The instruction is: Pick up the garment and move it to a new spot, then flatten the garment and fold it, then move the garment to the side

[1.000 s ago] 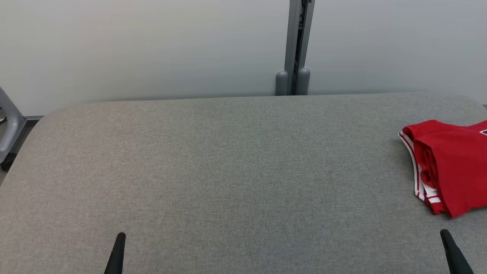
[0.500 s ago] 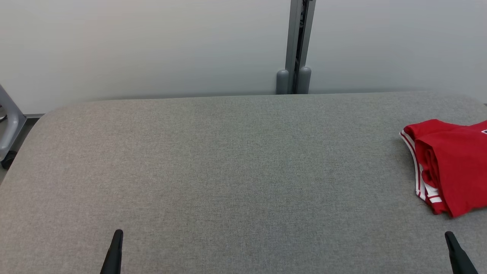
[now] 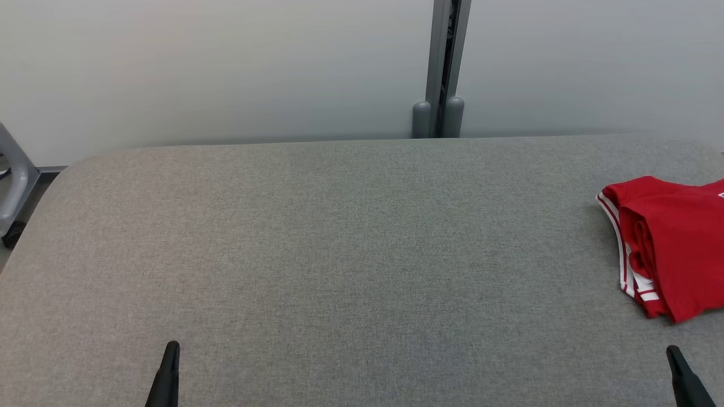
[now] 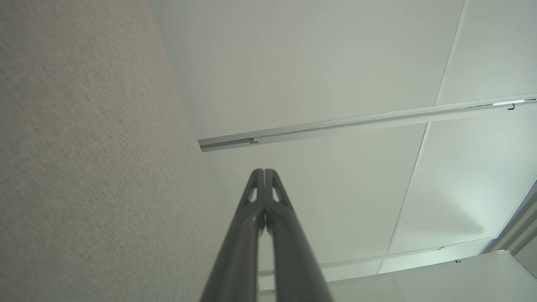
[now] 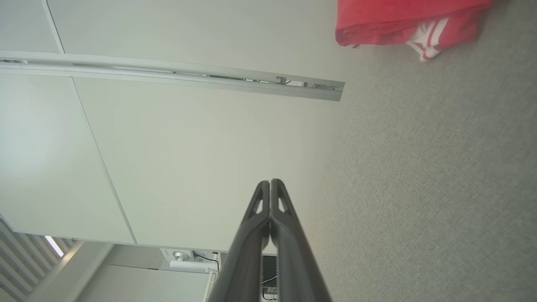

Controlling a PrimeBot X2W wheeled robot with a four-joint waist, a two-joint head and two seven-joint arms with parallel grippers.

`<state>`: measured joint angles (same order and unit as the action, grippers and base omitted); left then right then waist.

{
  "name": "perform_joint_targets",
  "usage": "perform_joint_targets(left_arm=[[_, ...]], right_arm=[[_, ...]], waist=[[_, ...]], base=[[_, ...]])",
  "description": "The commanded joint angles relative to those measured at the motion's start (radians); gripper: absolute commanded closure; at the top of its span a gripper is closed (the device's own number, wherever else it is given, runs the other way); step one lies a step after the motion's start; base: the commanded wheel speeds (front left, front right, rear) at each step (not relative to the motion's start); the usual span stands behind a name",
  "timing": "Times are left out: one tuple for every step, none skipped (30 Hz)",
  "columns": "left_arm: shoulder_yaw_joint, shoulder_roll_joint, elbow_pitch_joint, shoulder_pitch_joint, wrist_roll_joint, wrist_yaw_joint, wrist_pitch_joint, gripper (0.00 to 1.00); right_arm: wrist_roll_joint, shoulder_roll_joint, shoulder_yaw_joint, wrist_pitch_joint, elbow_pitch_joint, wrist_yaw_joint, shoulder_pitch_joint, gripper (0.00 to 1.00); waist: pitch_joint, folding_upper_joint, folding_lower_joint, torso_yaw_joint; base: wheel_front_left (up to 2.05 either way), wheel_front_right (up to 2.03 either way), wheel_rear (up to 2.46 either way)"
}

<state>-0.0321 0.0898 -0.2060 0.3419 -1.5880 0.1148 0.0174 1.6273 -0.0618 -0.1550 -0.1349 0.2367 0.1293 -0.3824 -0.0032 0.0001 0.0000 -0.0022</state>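
The garment (image 3: 673, 249) is red with white stripes along its edge and lies folded at the table's right side, partly cut off by the head view's right edge. It appears again at the top of the right wrist view, the garment (image 5: 398, 21). My left gripper (image 3: 169, 353) rises at the lower left, far from the cloth, its fingers pressed together with nothing between them (image 4: 264, 172). At the lower right my right gripper (image 3: 673, 356) stands a short way in front of the garment, shut and holding nothing (image 5: 269, 182).
The grey fabric-covered table (image 3: 339, 243) has rounded far corners. A pale wall with a grey vertical post (image 3: 444, 68) stands behind it. Part of a grey chair (image 3: 14, 186) shows at the far left, beyond the table's edge.
The head view has shifted slightly, so the garment and table sit a little differently in it. Both grippers have shifted a little in the view, the left drifting left, the right drifting right.
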Motion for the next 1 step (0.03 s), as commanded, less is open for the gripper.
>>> perform_joint_targets(left_arm=[[0.008, 0.003, -0.008, 0.009, -0.019, 0.009, 0.005, 1.0]], right_arm=[[0.022, -0.001, -0.007, -0.008, 0.006, 0.002, -0.014, 1.0]], waist=[[0.001, -0.0001, 0.0, 0.0]], base=[[0.0, 0.0, 0.0]])
